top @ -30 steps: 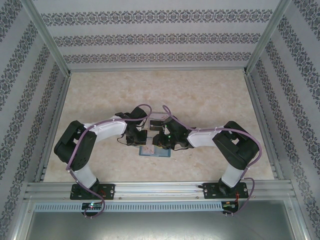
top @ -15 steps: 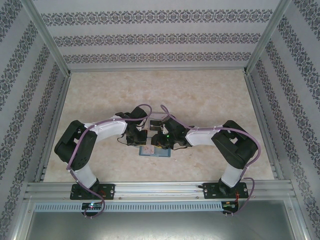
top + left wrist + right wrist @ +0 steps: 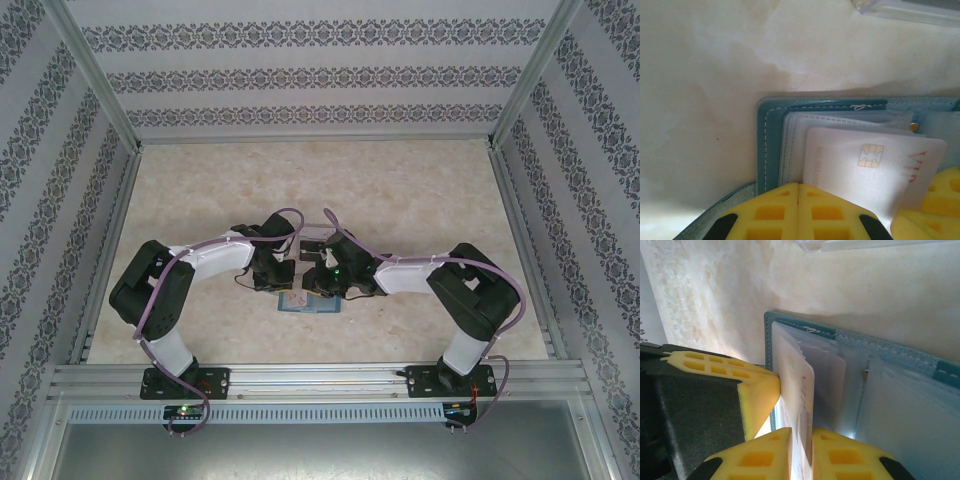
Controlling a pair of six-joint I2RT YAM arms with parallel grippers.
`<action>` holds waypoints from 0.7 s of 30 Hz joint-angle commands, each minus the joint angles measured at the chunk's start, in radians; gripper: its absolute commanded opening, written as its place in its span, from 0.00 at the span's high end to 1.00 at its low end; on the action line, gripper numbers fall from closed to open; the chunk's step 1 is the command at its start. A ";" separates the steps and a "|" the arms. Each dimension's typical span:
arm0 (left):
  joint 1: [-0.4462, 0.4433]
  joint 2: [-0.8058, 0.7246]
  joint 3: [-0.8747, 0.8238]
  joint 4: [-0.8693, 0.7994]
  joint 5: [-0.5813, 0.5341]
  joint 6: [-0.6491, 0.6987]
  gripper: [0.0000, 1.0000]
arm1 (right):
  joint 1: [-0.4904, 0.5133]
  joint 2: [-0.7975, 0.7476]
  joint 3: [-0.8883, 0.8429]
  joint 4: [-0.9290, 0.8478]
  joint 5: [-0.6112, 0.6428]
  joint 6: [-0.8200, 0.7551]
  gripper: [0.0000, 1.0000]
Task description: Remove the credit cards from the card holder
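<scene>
Left hand (image 3: 798,192): clenching, both fingers pressed together, tips over the card holder's (image 3: 771,130) left part.
Right hand (image 3: 801,440): closing on the white chip credit card (image 3: 865,165) at its edge.
Card holder: lying open on the bench (image 3: 700,75), between the arms.
Credit card: lying over the holder's clear sleeves.
Clear tray (image 3: 910,10): sitting near the holder's far side.

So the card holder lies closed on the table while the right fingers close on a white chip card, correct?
No, the card holder lies open, not closed; the left wrist view shows its clear sleeves. The right fingers are closing on the white chip card.
</scene>
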 commanded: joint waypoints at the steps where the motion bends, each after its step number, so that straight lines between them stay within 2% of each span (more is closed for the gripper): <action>1: -0.014 0.045 -0.009 -0.028 -0.009 0.021 1.00 | 0.004 -0.033 -0.018 0.043 -0.017 0.007 0.85; 8: -0.014 0.046 -0.005 -0.035 -0.011 0.023 1.00 | -0.006 -0.057 -0.037 0.019 0.007 -0.006 0.94; 21: -0.014 0.041 -0.006 -0.041 -0.015 0.027 1.00 | -0.038 -0.165 -0.040 -0.212 0.102 -0.106 0.95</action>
